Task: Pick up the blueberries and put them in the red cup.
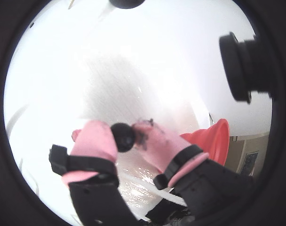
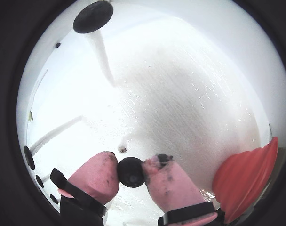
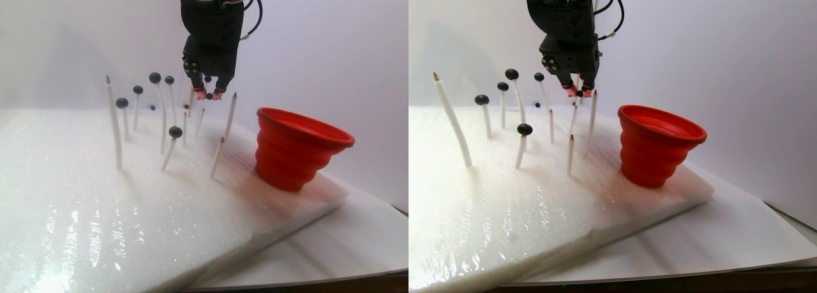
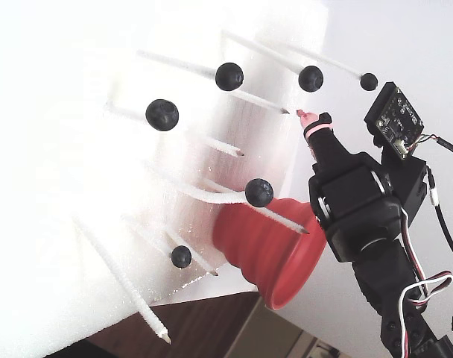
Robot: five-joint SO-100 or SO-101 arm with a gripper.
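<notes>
My tool (image 2: 131,170) closed on one blueberry (image 2: 131,172), above white foam pad (image 3: 127,203). Red cup (image 3: 295,147) stands on pad, inside not visible. Other blueberries (image 4: 162,114) on white sticks (image 3: 115,128).

Pink fingertips (image 2: 98,174), smudged with dark marks, tip a black gripper (image 2: 131,172) that pinches a matte blue-black berry (image 2: 131,172). More blue-black berries (image 4: 162,114) sit on thin white sticks (image 3: 114,124). The cup (image 3: 297,147) is bright red with stepped ribbed rings. The foam slab (image 3: 96,203) underneath is glossy white, and the wall (image 3: 57,37) behind is pale grey-lilac. The arm's cables (image 4: 428,283) are black, white and red.
</notes>
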